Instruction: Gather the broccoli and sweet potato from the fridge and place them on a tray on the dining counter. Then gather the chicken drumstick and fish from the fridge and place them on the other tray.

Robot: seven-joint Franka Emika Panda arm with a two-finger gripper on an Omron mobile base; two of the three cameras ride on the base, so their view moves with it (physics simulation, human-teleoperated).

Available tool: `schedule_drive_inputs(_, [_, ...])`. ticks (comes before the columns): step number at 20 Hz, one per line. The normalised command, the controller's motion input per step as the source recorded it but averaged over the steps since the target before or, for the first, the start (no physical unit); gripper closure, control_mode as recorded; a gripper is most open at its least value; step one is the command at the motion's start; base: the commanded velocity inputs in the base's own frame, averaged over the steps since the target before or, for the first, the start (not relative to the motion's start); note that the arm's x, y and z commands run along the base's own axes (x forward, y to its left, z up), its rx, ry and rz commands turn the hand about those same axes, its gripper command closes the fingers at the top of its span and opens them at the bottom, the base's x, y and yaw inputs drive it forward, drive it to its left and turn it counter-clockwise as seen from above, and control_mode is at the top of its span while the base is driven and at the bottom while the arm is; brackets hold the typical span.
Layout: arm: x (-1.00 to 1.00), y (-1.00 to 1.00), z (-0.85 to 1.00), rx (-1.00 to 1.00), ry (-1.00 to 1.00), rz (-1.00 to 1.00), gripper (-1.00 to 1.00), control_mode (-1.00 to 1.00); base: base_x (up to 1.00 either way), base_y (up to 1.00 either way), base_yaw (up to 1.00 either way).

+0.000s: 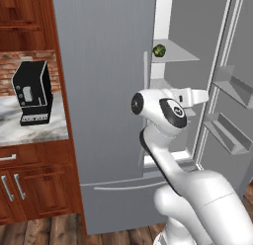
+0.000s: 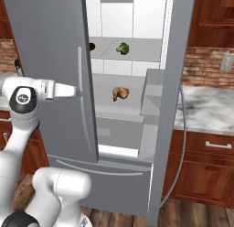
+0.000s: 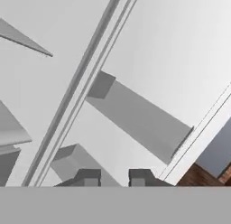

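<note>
The fridge stands with its right door open. The green broccoli (image 1: pixel 159 50) (image 2: pixel 122 48) lies on the upper shelf. Left of it a reddish-brown piece (image 2: pixel 92 46), seemingly the sweet potato, is half hidden behind the closed left door. The chicken drumstick (image 2: pixel 120 93) rests one shelf lower. My gripper (image 1: pixel 206 97) (image 2: pixel 76 90) (image 3: pixel 114 178) hovers at the fridge opening at middle-shelf height, apart from all the food. Its fingertips (image 3: pixel 88 177) stand a little apart with nothing between them. It faces the inside of the open door. The fish and the trays are out of view.
The closed left fridge door (image 1: pixel 104 91) is right beside my hand. The open right door (image 1: pixel 232 86) (image 2: pixel 157 107) carries grey bins (image 3: pixel 135 117). A black coffee machine (image 1: pixel 32 93) stands on the marble counter at the left; another counter (image 2: pixel 205 107) lies to the right.
</note>
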Motion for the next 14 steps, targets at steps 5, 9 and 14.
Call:
schedule_drive_inputs(5, [0.41,0.33,0.0,0.0,0.09,0.1,-1.0,-1.0,0.0,0.0,0.0])
schedule_drive_inputs(9, [0.54,0.4,0.0,0.06,0.03,-0.04,-1.0,-1.0,0.0,0.0,0.0])
schedule_drive_inputs(14, [0.47,0.4,0.0,0.13,0.03,-0.13,-1.0,-1.0,0.0,0.0,0.0])
